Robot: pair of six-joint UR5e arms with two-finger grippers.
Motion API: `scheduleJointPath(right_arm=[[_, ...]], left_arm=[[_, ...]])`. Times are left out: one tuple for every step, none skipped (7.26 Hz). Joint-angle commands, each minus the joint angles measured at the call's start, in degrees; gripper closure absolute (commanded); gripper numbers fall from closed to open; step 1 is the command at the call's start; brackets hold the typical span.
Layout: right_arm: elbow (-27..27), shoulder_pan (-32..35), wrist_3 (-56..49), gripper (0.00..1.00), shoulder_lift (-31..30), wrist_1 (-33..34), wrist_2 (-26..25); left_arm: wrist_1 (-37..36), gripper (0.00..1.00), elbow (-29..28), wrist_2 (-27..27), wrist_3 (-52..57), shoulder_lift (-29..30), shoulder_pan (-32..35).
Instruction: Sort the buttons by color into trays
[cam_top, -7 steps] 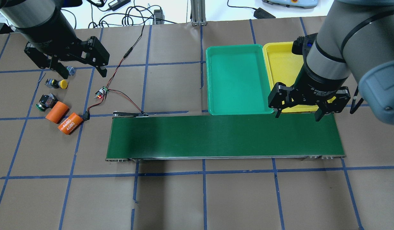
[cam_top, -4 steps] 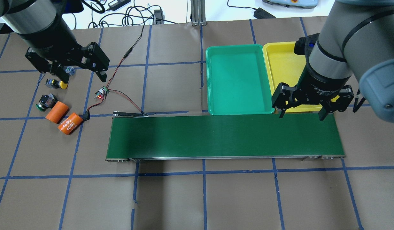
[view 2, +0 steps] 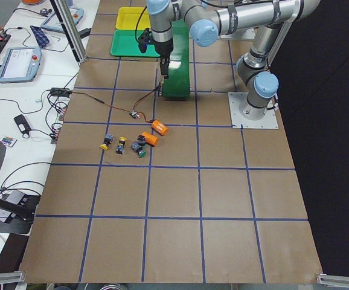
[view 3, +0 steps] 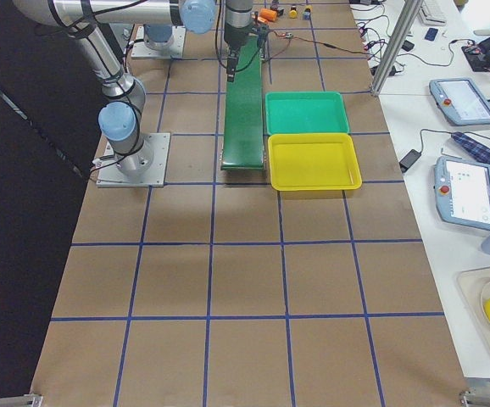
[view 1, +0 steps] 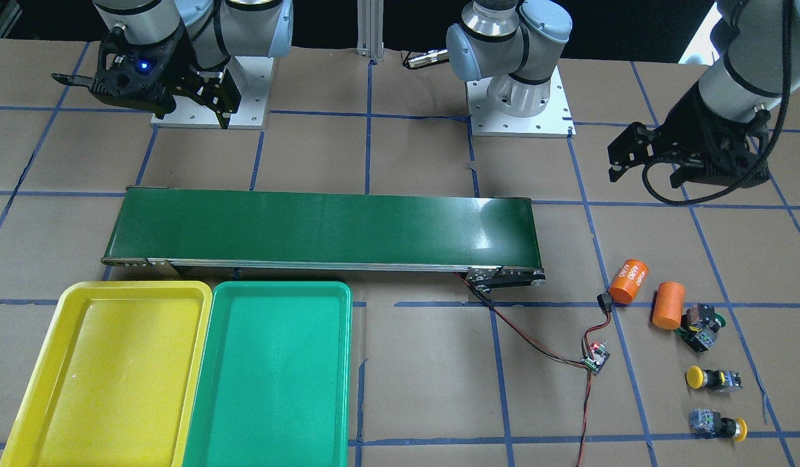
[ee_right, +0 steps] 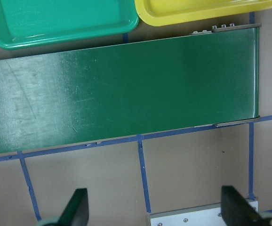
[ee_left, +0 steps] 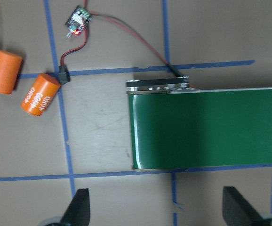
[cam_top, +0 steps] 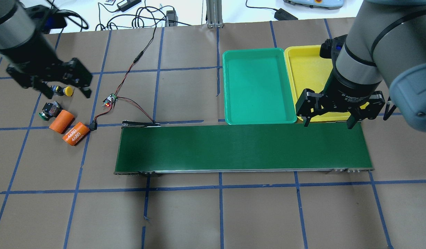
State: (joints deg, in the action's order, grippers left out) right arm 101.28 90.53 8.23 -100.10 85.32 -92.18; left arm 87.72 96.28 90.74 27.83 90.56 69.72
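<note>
Two yellow-capped buttons (view 1: 711,378) (view 1: 719,425) and a green-capped button (view 1: 702,324) lie on the paper beyond the conveyor's end. My left gripper (cam_top: 67,95) hangs open high near the conveyor's end; it hides the farther yellow button in the overhead view. The green button (cam_top: 48,111) lies just beside it. The green tray (cam_top: 256,86) and yellow tray (cam_top: 304,69) stand side by side with nothing in them. My right gripper (cam_top: 328,125) is open high over the conveyor, holding nothing.
A long dark-green conveyor belt (cam_top: 244,147) runs across the middle. Two orange cylinders (cam_top: 61,121) (cam_top: 76,133) lie next to the green button. A small circuit board (cam_top: 110,100) with red and black wires links to the conveyor's end.
My left gripper has moved left and back toward the robot. The right gripper has drifted slightly to the right.
</note>
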Motion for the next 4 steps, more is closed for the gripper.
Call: scheduleJointPath(right_arm=[[-0.1, 0.0, 0.1, 0.00, -0.3, 0.9, 0.2], [-0.1, 0.0, 0.6, 0.00, -0.3, 1.7, 0.2], [0.3, 0.0, 0.8, 0.00, -0.2, 2.9, -0.1], [1.0, -1.3, 1.0, 0.00, 0.1, 2.6, -0.2]], left_arm=[[-17.1, 0.00, 9.2, 0.1, 14.6, 4.6, -3.8], [-20.7, 0.00, 10.8, 0.0, 17.1, 7.4, -4.6], [-22.6, 0.00, 11.4, -0.2, 24.4, 10.2, -6.1], [-24.2, 0.00, 12.4, -0.5, 29.2, 12.0, -6.4]])
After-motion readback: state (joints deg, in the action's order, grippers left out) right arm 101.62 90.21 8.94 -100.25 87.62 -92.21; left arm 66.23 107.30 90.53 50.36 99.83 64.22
